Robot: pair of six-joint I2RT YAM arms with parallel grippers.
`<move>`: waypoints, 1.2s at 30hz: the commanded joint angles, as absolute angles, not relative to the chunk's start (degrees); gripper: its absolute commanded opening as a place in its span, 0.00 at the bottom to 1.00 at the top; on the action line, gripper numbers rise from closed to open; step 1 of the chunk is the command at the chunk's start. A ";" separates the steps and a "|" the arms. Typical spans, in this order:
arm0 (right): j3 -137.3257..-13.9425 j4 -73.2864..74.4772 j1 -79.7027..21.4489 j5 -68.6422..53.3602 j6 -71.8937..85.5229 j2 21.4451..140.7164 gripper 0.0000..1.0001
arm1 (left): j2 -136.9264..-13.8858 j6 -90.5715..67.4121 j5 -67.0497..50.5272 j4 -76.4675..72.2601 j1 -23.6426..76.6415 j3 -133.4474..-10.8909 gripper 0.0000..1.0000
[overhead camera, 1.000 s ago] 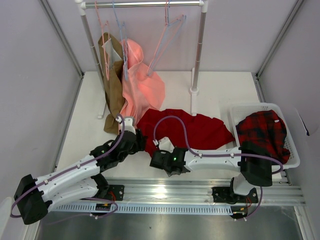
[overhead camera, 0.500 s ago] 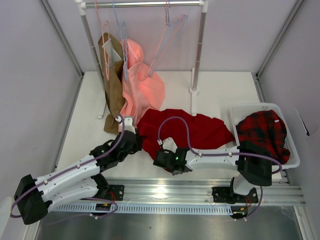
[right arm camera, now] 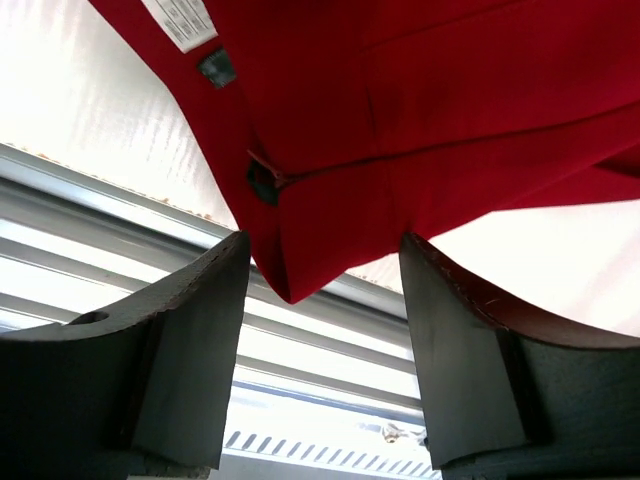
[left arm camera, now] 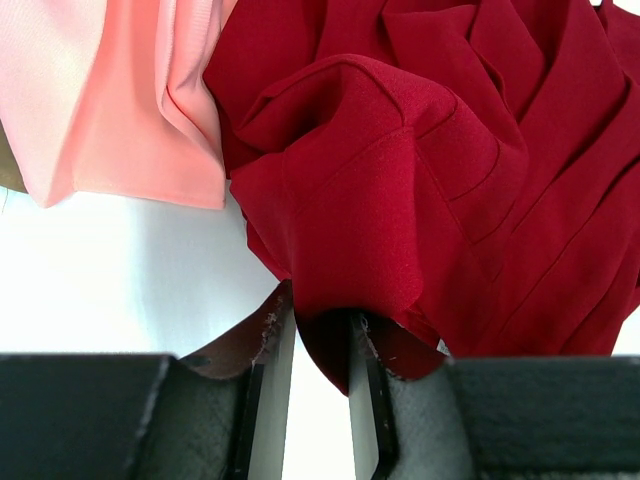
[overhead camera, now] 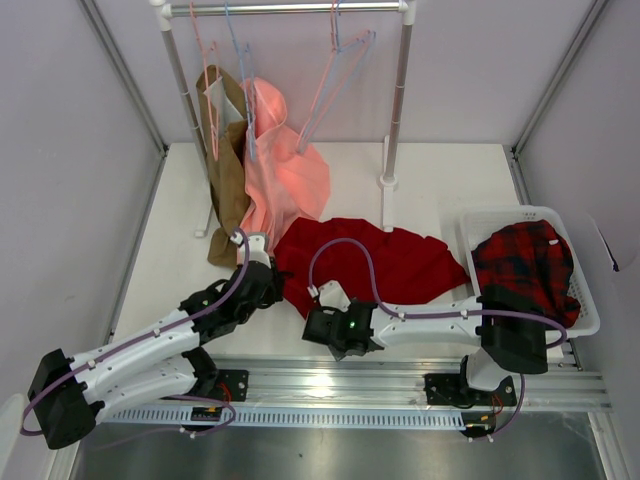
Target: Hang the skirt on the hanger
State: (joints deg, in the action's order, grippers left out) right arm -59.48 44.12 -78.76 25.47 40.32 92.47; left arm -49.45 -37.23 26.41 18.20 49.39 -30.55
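The dark red skirt (overhead camera: 395,262) lies crumpled on the white table, mid-front. My left gripper (overhead camera: 278,283) is at its left edge; in the left wrist view the jaws (left arm camera: 322,340) stand narrow, shut on a raised fold of the skirt (left arm camera: 400,180). My right gripper (overhead camera: 312,322) is open at the skirt's near-left corner; in the right wrist view the corner (right arm camera: 330,200) hangs between the wide pads (right arm camera: 190,330), with the white label (right arm camera: 180,22) above. The pale pink hanger (overhead camera: 322,95) hangs bare on the rail at the back.
A white basket (overhead camera: 583,305) holding red-and-black plaid cloth (overhead camera: 525,265) stands at the right. The rack's right post (overhead camera: 393,120) stands behind the skirt. A salmon-pink garment (overhead camera: 285,180) and a brown garment (overhead camera: 228,190) hang at the back left. A light blue hanger (overhead camera: 352,62) hangs beside the pink one.
My right gripper has shifted slightly by the skirt's near-left corner, ending a little nearer the table's front edge. My left arm has not moved.
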 commanded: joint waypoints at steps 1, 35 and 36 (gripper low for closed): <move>-59.68 46.06 -79.10 27.07 42.89 93.34 0.64 | -49.22 -36.48 26.98 17.49 49.57 -32.87 0.30; -65.19 15.39 -43.42 -7.45 34.54 60.46 0.00 | -39.82 -35.15 29.00 28.38 49.22 -44.03 0.00; -66.17 13.64 -42.90 -9.21 34.80 60.99 0.00 | -39.38 -35.33 29.09 28.74 49.22 -44.47 0.00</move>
